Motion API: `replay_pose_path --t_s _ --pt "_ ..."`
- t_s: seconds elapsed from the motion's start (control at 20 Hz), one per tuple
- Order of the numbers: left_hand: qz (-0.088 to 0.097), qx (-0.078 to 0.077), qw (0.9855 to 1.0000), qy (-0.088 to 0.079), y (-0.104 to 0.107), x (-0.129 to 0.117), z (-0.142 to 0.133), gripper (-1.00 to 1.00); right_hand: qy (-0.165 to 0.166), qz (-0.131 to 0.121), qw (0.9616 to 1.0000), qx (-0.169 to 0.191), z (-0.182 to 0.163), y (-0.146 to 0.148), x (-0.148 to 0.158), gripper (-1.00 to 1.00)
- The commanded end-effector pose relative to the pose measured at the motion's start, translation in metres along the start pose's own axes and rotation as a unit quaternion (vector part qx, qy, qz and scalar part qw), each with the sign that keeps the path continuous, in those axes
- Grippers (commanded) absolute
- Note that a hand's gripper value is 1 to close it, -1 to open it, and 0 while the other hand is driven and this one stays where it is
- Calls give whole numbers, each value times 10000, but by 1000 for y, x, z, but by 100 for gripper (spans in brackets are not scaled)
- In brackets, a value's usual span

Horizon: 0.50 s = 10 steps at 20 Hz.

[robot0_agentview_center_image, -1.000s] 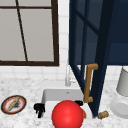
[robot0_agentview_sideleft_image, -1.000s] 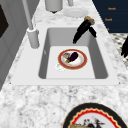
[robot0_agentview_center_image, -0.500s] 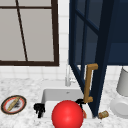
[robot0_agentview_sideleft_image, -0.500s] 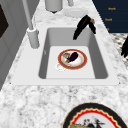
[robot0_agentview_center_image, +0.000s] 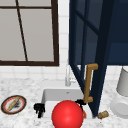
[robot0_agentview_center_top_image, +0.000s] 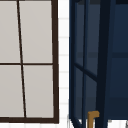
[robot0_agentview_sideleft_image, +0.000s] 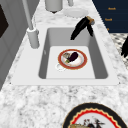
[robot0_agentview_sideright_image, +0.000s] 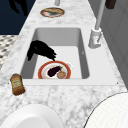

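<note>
The right robot hand (robot0_agentview_sideleft_image: pixel 81 27) is seen over the sink (robot0_agentview_sideleft_image: pixel 50 37), reaching down from the front rim at the sink's right end, fingers (robot0_agentview_sideright_image: pixel 48 53) straight and spread, nothing held. In the right side view its fingertips are seen just above the rim of the plate (robot0_agentview_sideright_image: pixel 42 72); whether they touch cannot be told. The plate, red-rimmed, is set on the sink floor and carries a dark eggplant (robot0_agentview_sideright_image: pixel 53 71) and a small tan piece of food (robot0_agentview_sideright_image: pixel 61 74) beside it.

The left robot hand (robot0_agentview_center_image: pixel 39 109) is seen at the sink's front left corner in the front view, away from the plate; whether its fingers are open or curled cannot be told.

A small brown bottle (robot0_agentview_sideright_image: pixel 17 84) is laid on the tabletop (robot0_agentview_sideright_image: pixel 75 97) just right of the sink, close to the right robot hand. A second plate (robot0_agentview_center_image: pixel 13 104) with food is set on the tabletop to the left. The faucet (robot0_agentview_sideleft_image: pixel 31 27) is mounted at the far side. A dark blue cabinet door (robot0_agentview_center_image: pixel 87 57) with a wooden handle (robot0_agentview_center_image: pixel 88 83) is swung open above the sink. A red ball (robot0_agentview_center_image: pixel 67 114) is seen in front of the sink in the front view.
</note>
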Motion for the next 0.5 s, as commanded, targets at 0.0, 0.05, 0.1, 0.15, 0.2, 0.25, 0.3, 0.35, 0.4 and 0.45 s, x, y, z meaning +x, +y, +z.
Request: replay_pose_path --t_s 0.0,0.05,0.1,0.15,0.2,0.25,0.3,0.35,0.4,0.45 --pt "0 0 10000 0 0 0 0 0 -123 688 9974 -195 -6 8 -3 -100" --pt "0 0 10000 0 0 0 0 0 -129 708 9971 -238 -8 10 -3 -100" --pt "0 0 10000 0 0 0 0 0 -145 725 9969 -257 -10 12 -4 -100" --pt "0 0 10000 0 0 0 0 0 -155 727 9971 -153 -12 15 -5 -100" --pt "0 0 10000 0 0 0 0 0 -173 701 9974 -42 -14 18 -6 -100" --pt "0 0 10000 0 0 0 0 0 -210 679 9975 2 -18 22 -7 -100" --pt "0 0 10000 0 0 0 0 0 -232 666 9975 56 -21 26 -6 -100" --pt "0 0 10000 0 0 0 0 0 -217 653 9975 152 -20 30 -5 -100" --pt "0 0 10000 0 0 0 0 0 -195 658 9974 210 -22 31 -6 -100" --pt "0 0 10000 0 0 0 0 0 -185 659 9973 254 -23 33 -7 -100"
